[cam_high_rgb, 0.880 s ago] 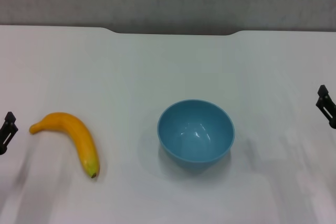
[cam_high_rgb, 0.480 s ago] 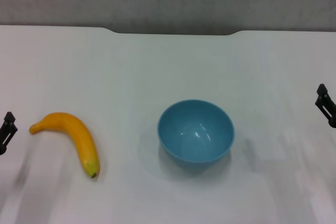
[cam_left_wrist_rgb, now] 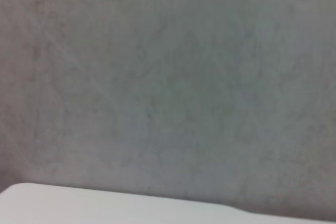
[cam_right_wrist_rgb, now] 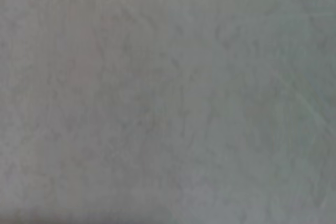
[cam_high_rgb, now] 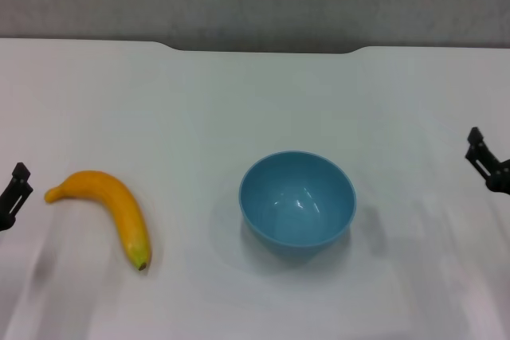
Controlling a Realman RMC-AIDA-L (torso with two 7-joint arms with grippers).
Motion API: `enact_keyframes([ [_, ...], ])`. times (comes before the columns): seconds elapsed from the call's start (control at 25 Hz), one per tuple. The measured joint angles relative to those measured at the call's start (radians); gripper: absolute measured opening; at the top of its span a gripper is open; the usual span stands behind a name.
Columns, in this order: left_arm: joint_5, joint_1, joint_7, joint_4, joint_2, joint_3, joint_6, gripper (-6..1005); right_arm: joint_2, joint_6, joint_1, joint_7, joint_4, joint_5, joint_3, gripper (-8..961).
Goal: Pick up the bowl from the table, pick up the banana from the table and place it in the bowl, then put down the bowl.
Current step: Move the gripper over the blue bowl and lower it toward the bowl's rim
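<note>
A light-blue bowl (cam_high_rgb: 297,205) stands upright and empty on the white table (cam_high_rgb: 255,101), a little right of centre. A yellow-orange banana (cam_high_rgb: 110,210) lies on the table to the left, stem to the left, dark tip toward me. My left gripper (cam_high_rgb: 13,192) shows only as a black tip at the left edge, just left of the banana's stem. My right gripper (cam_high_rgb: 486,170) shows as a black tip at the right edge, well right of the bowl. The wrist views show neither object.
The table's far edge has a shallow notch (cam_high_rgb: 263,49) with a grey wall behind. The left wrist view shows the grey wall and a strip of the table (cam_left_wrist_rgb: 79,203). The right wrist view shows only a grey surface.
My right gripper has moved left and slightly up, toward the bowl. My left gripper has shifted a little inward and up. Bowl and banana have not moved.
</note>
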Motion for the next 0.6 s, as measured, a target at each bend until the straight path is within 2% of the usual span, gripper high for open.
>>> enact_keyframes([
  [0.12, 0.0, 0.038, -0.015, -0.073, 0.004, 0.018, 0.025, 857, -0.003, 0.073, -0.015, -0.016, -0.07, -0.001, 0.004, 871],
  [0.2, 0.001, 0.074, -0.037, -0.151, 0.008, 0.023, 0.056, 857, -0.005, 0.14, -0.033, -0.054, -0.139, -0.001, 0.011, 870],
  [0.24, 0.008, 0.117, -0.069, -0.236, 0.013, 0.024, 0.092, 857, -0.006, 0.214, -0.051, -0.111, -0.215, -0.002, 0.024, 870],
  [0.28, 0.008, 0.117, -0.069, -0.236, 0.013, 0.024, 0.092, 857, -0.006, 0.214, -0.051, -0.111, -0.215, -0.002, 0.024, 869],
  [0.44, 0.087, 0.198, -0.141, -0.426, 0.018, 0.009, 0.197, 857, -0.005, 0.365, -0.093, -0.216, -0.375, -0.002, 0.062, 868],
  [0.6, 0.244, 0.282, -0.246, -0.706, 0.021, -0.023, 0.505, 857, -0.006, 0.581, -0.119, -0.256, -0.546, -0.002, 0.116, 867],
])
